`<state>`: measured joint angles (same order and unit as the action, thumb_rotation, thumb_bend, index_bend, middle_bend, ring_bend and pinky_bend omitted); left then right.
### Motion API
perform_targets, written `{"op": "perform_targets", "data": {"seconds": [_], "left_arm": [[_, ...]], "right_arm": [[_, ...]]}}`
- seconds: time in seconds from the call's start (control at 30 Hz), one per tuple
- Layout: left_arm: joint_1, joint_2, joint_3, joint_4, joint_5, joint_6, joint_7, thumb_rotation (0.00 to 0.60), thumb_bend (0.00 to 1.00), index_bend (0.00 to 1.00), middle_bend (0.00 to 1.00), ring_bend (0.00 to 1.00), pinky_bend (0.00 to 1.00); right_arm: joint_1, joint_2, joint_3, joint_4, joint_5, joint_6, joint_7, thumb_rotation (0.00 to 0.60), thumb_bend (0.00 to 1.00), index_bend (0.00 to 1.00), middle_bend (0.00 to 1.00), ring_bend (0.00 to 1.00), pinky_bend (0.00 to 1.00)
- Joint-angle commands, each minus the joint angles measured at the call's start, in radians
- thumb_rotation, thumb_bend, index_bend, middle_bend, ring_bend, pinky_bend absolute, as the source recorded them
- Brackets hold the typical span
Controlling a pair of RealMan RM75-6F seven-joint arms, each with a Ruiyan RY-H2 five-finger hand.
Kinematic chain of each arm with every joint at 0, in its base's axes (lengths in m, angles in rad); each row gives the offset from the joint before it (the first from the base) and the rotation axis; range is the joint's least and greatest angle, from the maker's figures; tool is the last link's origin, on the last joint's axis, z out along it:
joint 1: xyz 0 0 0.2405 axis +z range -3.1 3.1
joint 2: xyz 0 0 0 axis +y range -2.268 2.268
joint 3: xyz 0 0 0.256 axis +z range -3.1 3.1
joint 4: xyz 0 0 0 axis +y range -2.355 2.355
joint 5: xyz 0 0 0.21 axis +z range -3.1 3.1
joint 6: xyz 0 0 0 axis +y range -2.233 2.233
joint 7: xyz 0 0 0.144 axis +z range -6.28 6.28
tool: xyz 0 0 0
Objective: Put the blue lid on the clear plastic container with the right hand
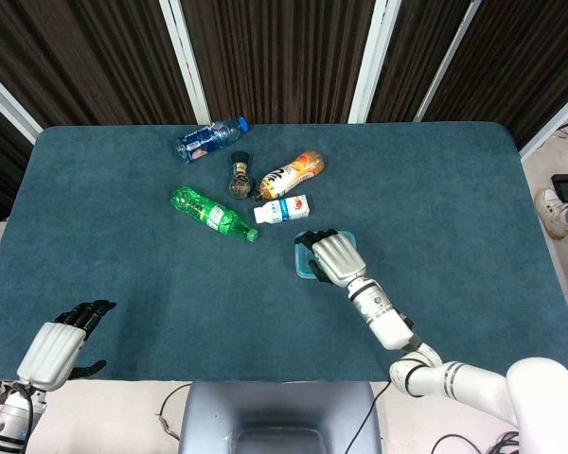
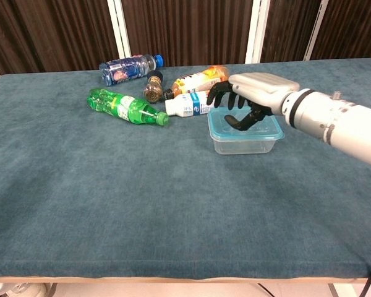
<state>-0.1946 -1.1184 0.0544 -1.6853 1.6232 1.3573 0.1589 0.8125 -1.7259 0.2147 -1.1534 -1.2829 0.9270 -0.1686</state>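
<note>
Both views show the right hand palm-down over the clear plastic container, dark fingers curled loosely past its far-left rim and holding nothing. Directly beneath the hand, the blue lid already sits on the container, mid-table. Just beyond the fingertips lies a small white bottle. Further off, the left hand rests at the table's near-left edge, fingers apart and empty.
</note>
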Motion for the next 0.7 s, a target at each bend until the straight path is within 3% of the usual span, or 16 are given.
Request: {"op": "perform_targets", "data": {"seconds": [0.03, 0.7], "left_arm": [[0.0, 0.001, 0.001, 0.001, 0.004, 0.002, -0.004, 0.6, 0.33, 0.18, 0.18, 0.21, 0.42], [0.004, 0.004, 0.005, 0.0, 0.019, 0.013, -0.011, 0.6, 0.33, 0.18, 0.19, 0.21, 0.42]], "right_arm": [[0.012, -0.027, 0.001, 0.026, 0.002, 0.001, -0.021, 0.6, 0.65, 0.4, 0.4, 0.39, 0.46], [0.007, -0.087, -0.028, 0.131, -0.009, -0.008, -0.016, 0.6, 0.65, 0.39, 0.4, 0.39, 0.46]]}}
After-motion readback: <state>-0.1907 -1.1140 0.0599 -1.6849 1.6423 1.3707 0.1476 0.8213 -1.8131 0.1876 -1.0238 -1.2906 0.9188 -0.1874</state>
